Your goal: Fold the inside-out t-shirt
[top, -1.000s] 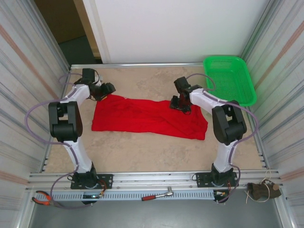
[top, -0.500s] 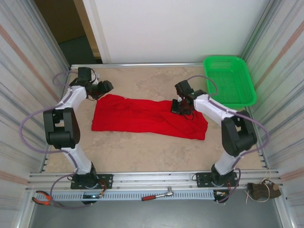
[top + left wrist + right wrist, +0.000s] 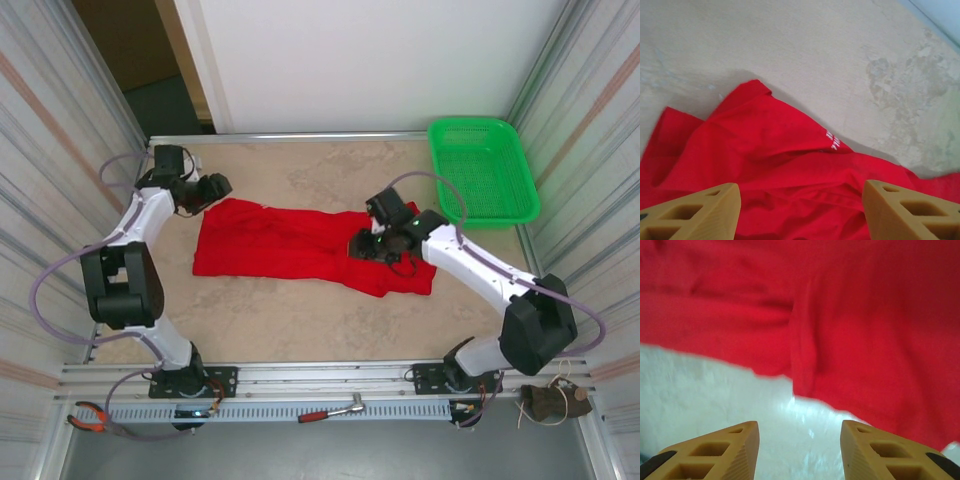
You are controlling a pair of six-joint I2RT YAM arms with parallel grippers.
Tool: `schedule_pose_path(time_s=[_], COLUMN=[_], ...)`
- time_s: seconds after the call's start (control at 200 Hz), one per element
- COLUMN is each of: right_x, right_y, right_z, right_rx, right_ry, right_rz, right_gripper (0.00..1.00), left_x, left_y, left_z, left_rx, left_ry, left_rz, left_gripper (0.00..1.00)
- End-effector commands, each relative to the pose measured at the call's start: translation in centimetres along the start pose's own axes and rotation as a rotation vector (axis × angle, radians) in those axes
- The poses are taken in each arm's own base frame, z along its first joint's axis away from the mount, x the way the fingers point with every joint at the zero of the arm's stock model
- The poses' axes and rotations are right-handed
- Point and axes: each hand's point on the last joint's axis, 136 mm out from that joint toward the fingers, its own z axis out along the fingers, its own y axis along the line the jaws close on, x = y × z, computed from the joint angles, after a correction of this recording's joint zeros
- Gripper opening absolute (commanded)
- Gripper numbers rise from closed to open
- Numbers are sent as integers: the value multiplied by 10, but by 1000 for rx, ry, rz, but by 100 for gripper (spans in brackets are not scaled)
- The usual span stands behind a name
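Since the earlier frame, the right gripper (image 3: pixel 362 246) has been brought nearer and leftward over the inside-out t-shirt (image 3: pixel 290 245), with its elbow swung outward. The left gripper (image 3: pixel 213 187) has been shifted slightly left at the shirt's far left corner. Both pairs of jaws are seen standing apart with nothing between them. The shirt lies spread in a wrinkled band across the middle of the table (image 3: pixel 300 320). It is judged light, limp and easily bunched. Hold is best taken at corners or hem edges, where the cloth can be pinched up cleanly.
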Motion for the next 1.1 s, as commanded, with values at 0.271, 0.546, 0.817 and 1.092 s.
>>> schedule_pose_path(time_s=[0.271,0.546,0.817,1.092], right_x=[-43,-14,-2,7], right_y=[-20,-58,-82,-97], right_z=[87,109,108,105], right_rx=[59,144,217,287], right_ry=[45,75,73,74], right_rz=[175,337,426,467], right_gripper=[43,43,43,42], left_x=[-22,-20,-13,-26], left_y=[41,38,49,45], left_z=[55,81,112,111], left_rx=[-315,-419,-488,-505], left_ry=[109,137,185,167], left_rz=[274,485,545,553], left_gripper=[65,63,42,0])
